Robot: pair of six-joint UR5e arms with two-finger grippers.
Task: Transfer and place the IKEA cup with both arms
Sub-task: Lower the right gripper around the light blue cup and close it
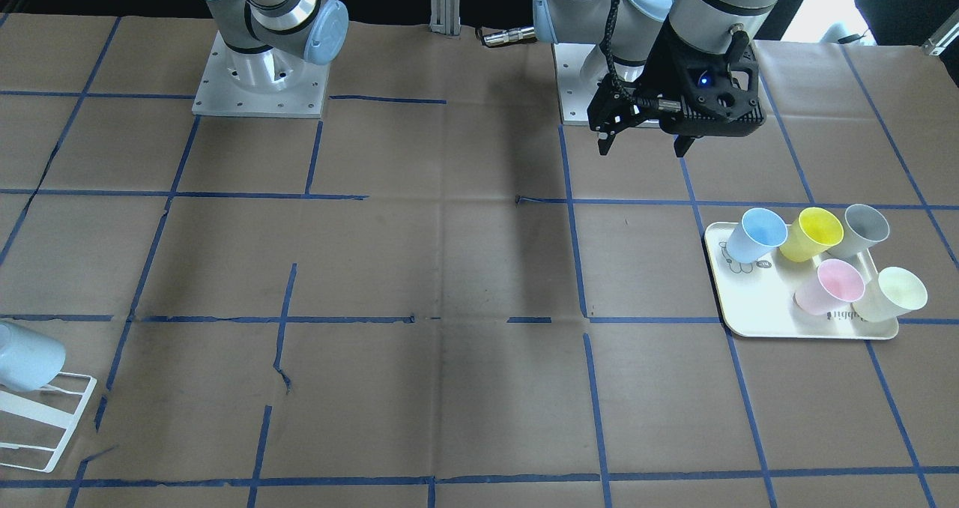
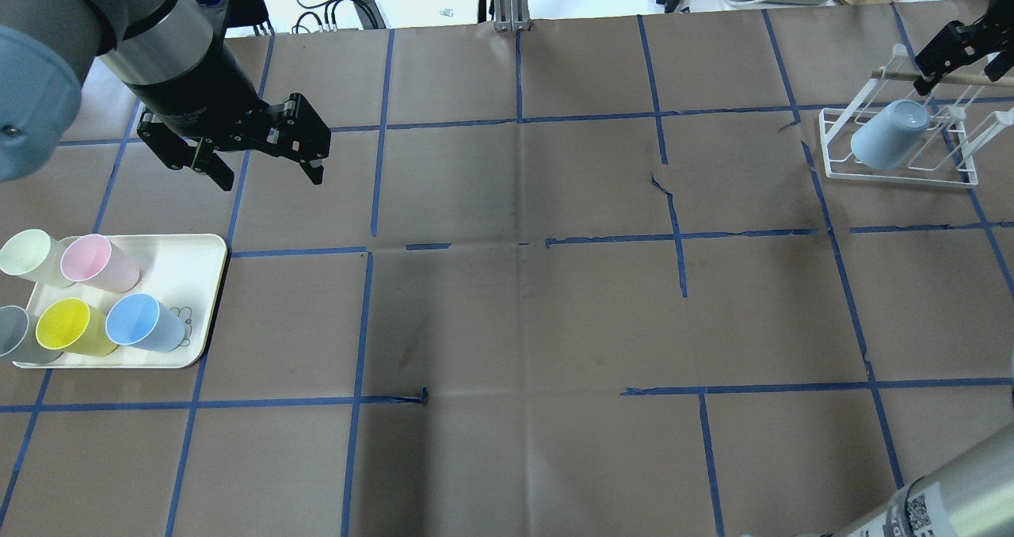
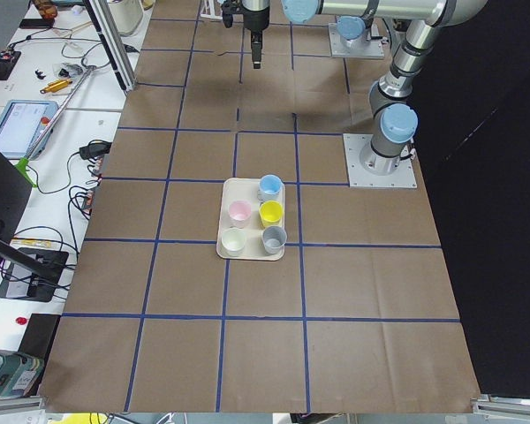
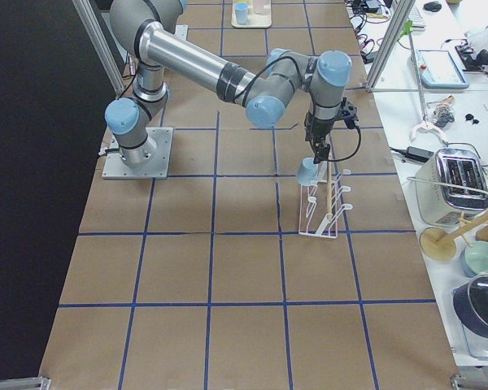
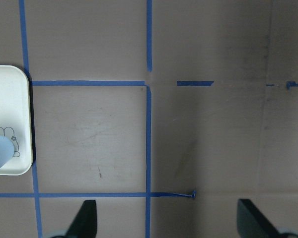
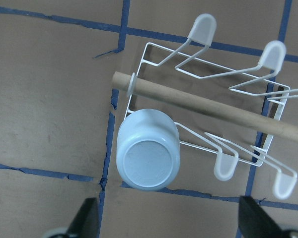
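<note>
I read both end effectors as empty. The right end effector (image 6: 171, 220) hovers over the white wire rack (image 6: 203, 27), its fingers spread wide with nothing between them. The left end effector (image 2: 265, 173) hangs above bare tabletop near the cream tray (image 2: 190, 256), fingers just as far apart and holding nothing.

The IKEA cup (image 6: 148, 156) sits mouth-down and tilted on one of the rack's pegs, with its flat base turned toward my right wrist camera. The rack stands in the tabletop's right half, close to the long edge opposite the robot. A second pale blue cup (image 2: 142, 323) stands upright on the tray in the left half, about midway between the long edges.

I expect the cup to be light, thin-walled, stiff plastic, and smooth enough to slip. Because it tapers, a pinch across the wall will tend to squirt it toward the narrow base. I'd take hold across the body nearer the rim, with modest force so the wall doesn't flex. It looks only loosely hung on the peg, so a nudge could knock it off.
</note>
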